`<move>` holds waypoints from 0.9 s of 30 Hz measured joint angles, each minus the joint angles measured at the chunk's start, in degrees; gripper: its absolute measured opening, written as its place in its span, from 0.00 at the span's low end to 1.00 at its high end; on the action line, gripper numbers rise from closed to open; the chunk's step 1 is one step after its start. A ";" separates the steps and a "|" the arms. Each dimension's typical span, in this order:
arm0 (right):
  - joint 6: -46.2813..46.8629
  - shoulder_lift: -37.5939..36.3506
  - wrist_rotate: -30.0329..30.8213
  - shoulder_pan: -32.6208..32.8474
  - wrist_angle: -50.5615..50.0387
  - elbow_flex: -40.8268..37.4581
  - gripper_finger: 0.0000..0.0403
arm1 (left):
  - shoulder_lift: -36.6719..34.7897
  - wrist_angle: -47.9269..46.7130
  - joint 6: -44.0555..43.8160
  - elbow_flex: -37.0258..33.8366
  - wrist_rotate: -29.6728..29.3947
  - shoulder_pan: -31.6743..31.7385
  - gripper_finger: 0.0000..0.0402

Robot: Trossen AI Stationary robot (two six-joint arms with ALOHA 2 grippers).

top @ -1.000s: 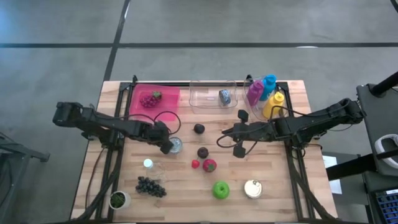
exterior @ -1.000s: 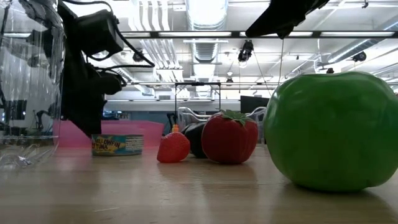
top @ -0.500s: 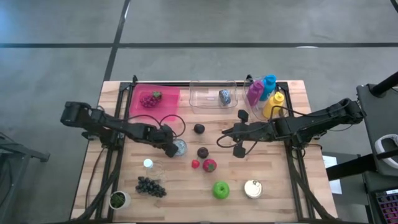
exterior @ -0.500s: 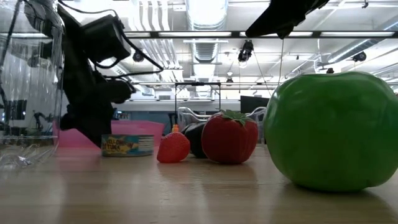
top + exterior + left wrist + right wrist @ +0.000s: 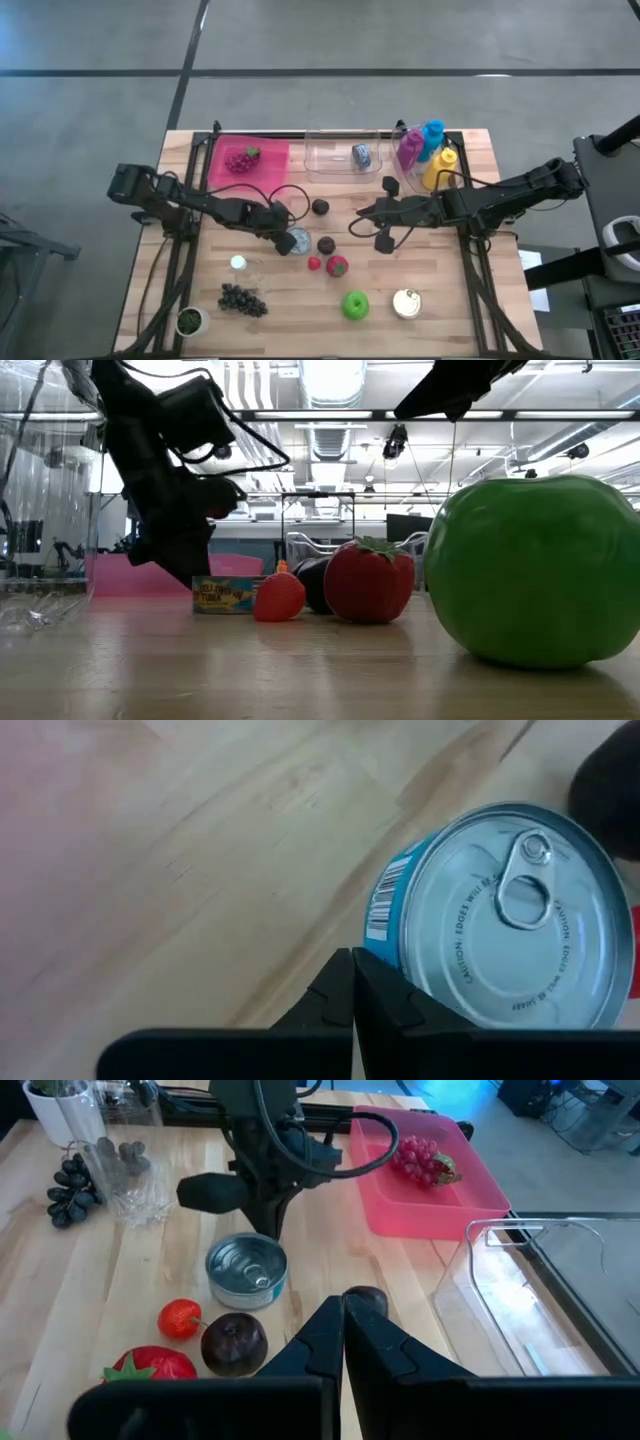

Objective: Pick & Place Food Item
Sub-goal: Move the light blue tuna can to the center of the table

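We judge the task to be at an early stage — nothing is lifted and nothing is placed by either arm, as far as we can see. The pink plastic tray (image 5: 232,172) at the far left of the wooden table (image 5: 450,330) holds only a bunch of red grapes (image 5: 240,159), and the clear plastic container (image 5: 335,160) beside it holds a small grey object we cannot identify. The pick and the placement are both left to do.

The food item in hand seems to be the flat round tuna can with a silver pull-tab lid and blue label (image 5: 505,920), which stands upright on the table near the middle, just beside a dark plum (image 5: 326,245) and a small red strawberry (image 5: 314,264). The left gripper (image 5: 284,243) is low at the can's side with its two fingers pressed together, so it holds nothing. In the left wrist view the closed fingertips (image 5: 352,982) touch, or nearly touch, the can's wall at the label; the can lies in front of the fingers, not between them. We think this looks more like a push than a grasp. To pick the can, the fingers must first open and pass around it.

The right gripper (image 5: 383,213) waits above the table, right of the centre — its fingers are also shut and empty, well apart from the can.
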 joint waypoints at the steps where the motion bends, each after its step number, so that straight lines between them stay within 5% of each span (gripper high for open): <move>1: 0.00 0.00 0.01 0.01 0.02 0.00 0.02 | 0.47 0.01 0.28 0.52 -0.01 0.00 0.00; 13: 0.00 0.00 0.01 0.01 0.15 0.00 0.02 | 9.51 -1.11 5.54 8.42 0.26 -0.02 0.00; 27: 0.01 0.00 0.00 0.01 0.11 0.00 0.02 | 10.09 0.16 8.15 11.65 0.89 -1.36 0.00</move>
